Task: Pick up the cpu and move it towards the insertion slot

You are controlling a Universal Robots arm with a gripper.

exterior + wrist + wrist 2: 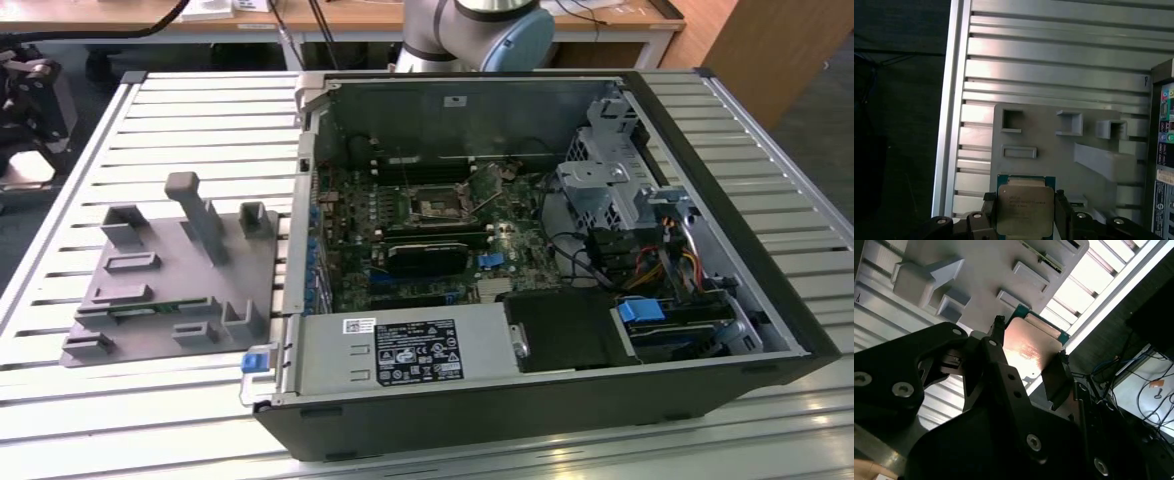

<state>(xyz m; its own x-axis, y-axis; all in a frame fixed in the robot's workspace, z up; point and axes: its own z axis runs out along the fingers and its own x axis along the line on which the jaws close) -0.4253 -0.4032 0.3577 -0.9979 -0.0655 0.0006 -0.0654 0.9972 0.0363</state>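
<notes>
I have the cpu (1025, 212) clamped in the gripper (1024, 199). The two black fingers (988, 216) press on opposite edges of the chip, and the jaws are closed only as far as its width, with nothing else between them. In the first wrist view the chip shows its flat square metal top, dull silver with faint dark print I can't make out. A thin green strip of board edges the side farthest from the gripper body. In the second wrist view the cpu (1026, 352) looks glossy, reflecting a warm pinkish light, with the same green edge along its far side. There the gripper (1031, 338) holds it by the sides, one finger (997, 332) on each. The chip hangs in front of the grey fixture plate (1054, 150), over the edge of the plate, whose raised pockets and blocks lie beyond it. The slatted metal table (1054, 65) spreads out behind that. I can't tell how far off the plate the chip is. In the exterior view the fixture plate (160, 290) sits on the table (187, 110) toward the exterior view's left, just beside the open computer case (694, 130). The insertion slot (438, 207) is a small dark square with a silvery frame, set in the green board inside the case.
</notes>
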